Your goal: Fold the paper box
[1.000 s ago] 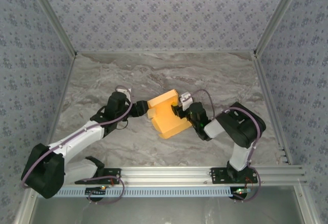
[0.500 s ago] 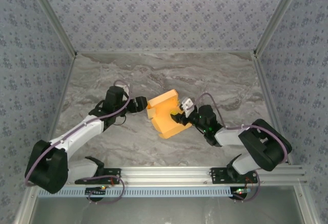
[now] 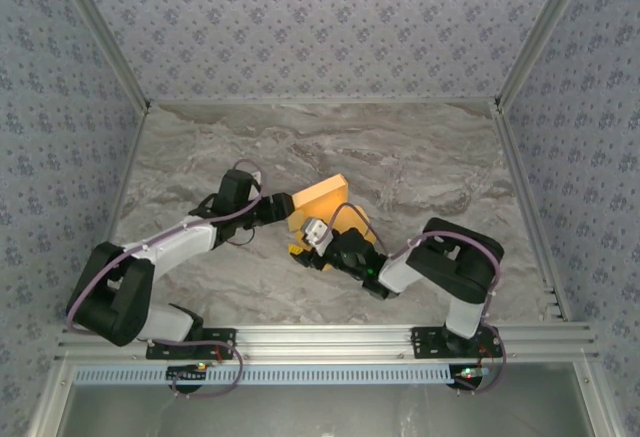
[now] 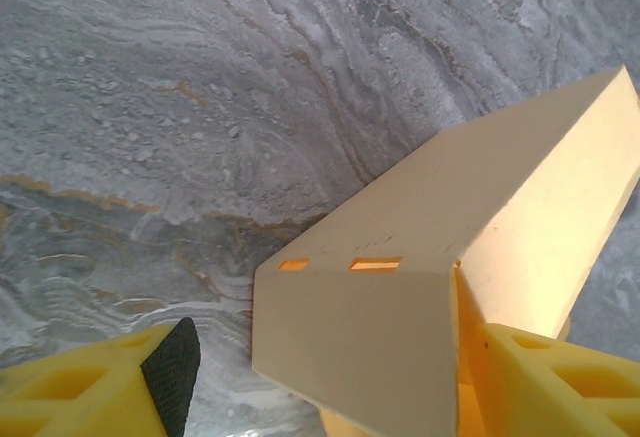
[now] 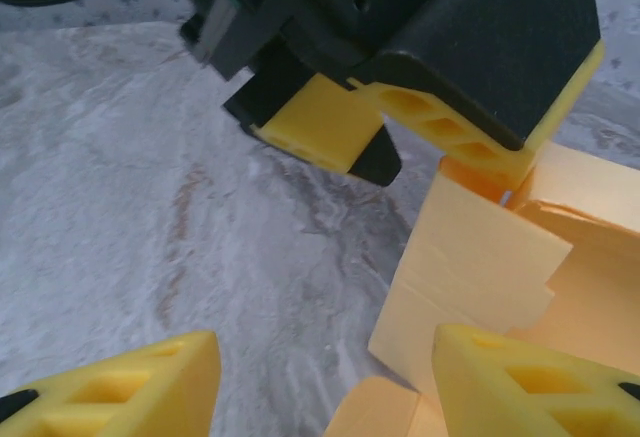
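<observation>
The paper box [image 3: 325,197] is seen half-formed near the middle of the desk [image 3: 420,157], with one wall raised and a slotted flap bent at its left corner. The left tool [image 3: 282,207] is set at the box's left side with jaws wide. The corner flap stands between them, one finger lies against the card, and nothing is pinched. This is judged to brace the wall. The right tool [image 3: 308,242] is placed at the near edge, jaws likewise wide and gripping nothing, one finger beside a folded panel, apparently to press it inward.
</observation>
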You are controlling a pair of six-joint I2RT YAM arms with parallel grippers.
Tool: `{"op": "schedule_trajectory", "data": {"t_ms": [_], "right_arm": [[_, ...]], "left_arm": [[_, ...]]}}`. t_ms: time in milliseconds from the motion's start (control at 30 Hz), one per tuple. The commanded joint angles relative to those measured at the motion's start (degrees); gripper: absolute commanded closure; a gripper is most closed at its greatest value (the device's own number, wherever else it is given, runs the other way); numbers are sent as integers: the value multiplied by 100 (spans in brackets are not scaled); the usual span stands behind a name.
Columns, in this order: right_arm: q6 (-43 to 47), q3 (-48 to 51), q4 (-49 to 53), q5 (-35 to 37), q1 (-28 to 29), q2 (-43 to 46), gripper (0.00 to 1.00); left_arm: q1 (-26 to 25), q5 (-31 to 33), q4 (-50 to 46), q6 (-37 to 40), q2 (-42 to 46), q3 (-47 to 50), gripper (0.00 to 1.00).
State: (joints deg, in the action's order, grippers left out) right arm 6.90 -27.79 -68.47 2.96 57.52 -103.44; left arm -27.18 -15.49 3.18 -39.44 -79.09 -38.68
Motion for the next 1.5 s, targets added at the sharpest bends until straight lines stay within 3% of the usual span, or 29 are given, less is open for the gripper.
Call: {"op": "schedule_trajectory", "data": {"t_ms": [0,367,567,700,867,933,1000,1100,1267,1467], "right_arm": [[-86,-189,-607,556,-14,-243,39],[-105,-206,-789,965,0,-446,39],[435,462,-270,-295,-370,373,39],[386,778,313,-960,-810,1239,38],[385,869,1458,-1936,-1598,2482,38],[356,893,1825,-2014,-1960,3006,38],[117,822,2376,-1577,-2414,3570,38],[-565,669,3304,-361,-3224,4258,34],[-2169,345,4328,-167,-4913,4543,24],[-2508,116,4501,-358,-5388,4294,23]], "left_arm": [[-88,-109,416,-390,-37,27,27],[-134,51,920,-1206,-9,176,26],[27,225,523,-1084,109,-42,20],[32,-149,-112,-7,98,-747,3],[-324,-307,-858,2452,-162,-1774,1],[-380,-197,-993,2987,-423,-2185,1],[-378,-418,-1447,3469,-943,-2881,1],[-574,-558,-2460,4162,-1762,-4113,1],[-1097,-63,-3488,4715,-2833,-5434,1],[-1405,389,-4372,4728,-3860,-6595,1]]}}
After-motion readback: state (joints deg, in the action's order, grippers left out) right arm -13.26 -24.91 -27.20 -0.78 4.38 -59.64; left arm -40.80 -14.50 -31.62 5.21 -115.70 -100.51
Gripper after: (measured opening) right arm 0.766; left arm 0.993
